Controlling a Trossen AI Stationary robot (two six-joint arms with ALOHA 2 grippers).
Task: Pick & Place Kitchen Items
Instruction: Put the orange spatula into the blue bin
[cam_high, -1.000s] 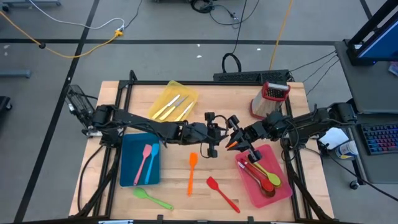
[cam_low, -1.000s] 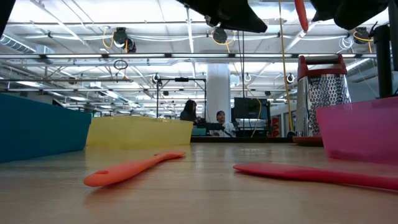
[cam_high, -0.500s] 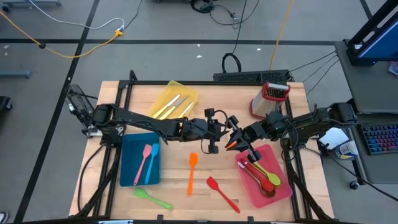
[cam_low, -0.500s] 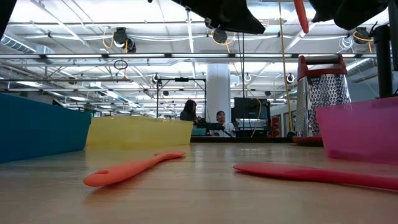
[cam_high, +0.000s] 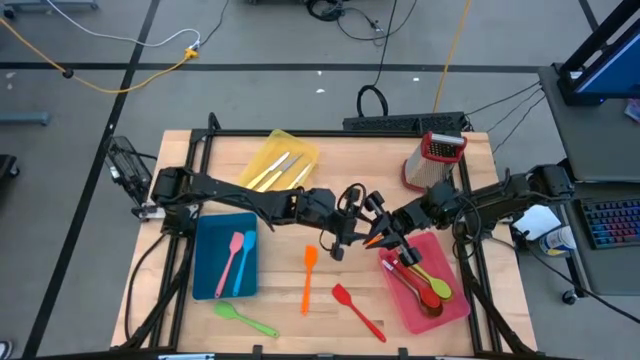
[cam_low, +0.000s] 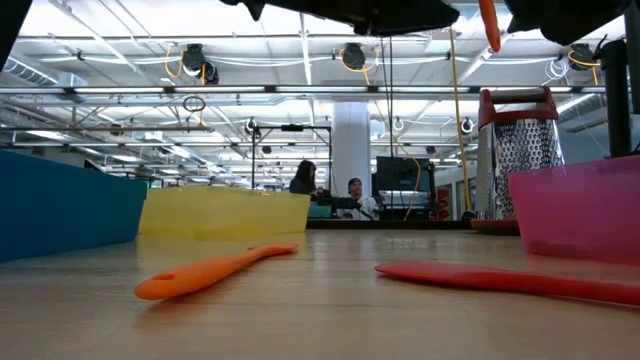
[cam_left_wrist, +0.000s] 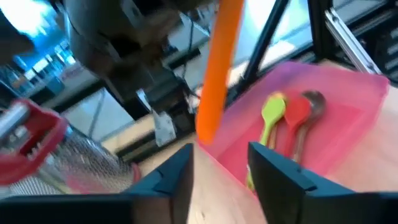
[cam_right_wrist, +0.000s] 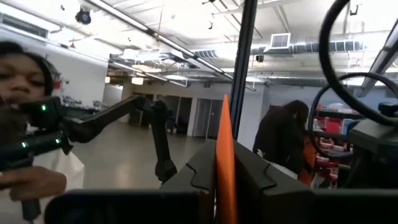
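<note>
My right gripper (cam_high: 385, 240) was clenched on an orange utensil (cam_high: 373, 240), which stood pinched between its fingers (cam_right_wrist: 193, 174) in the right wrist view and hung above the table in the low view. It sat over the middle of the table, just beside the near corner of the pink tray (cam_high: 450, 305). My left gripper (cam_high: 345, 238) faced it from close by, its jaws released and apart, with the orange utensil (cam_left_wrist: 217, 68) hanging just ahead of the gap between my left fingers (cam_left_wrist: 168, 177).

Past my left jaws, in the pink tray (cam_left_wrist: 367, 99), lay a green spoon (cam_left_wrist: 272, 112), a red spoon (cam_left_wrist: 298, 112) and a metal spoon (cam_left_wrist: 314, 99). Off to one side of them stood the grater (cam_high: 436, 160).

On the bare table below both grippers lay an orange spatula (cam_high: 309, 277) and, beside it, a red spatula (cam_high: 357, 312). A green spoon (cam_high: 243, 319) lay farther out, near the blue tray (cam_high: 205, 270), which held a pink spatula (cam_high: 231, 260) and a blue one (cam_high: 245, 262). Three cream-handled knives (cam_high: 280, 172) rested in the yellow tray (cam_high: 262, 152), behind my left arm.

People showed in the room beyond the table.
</note>
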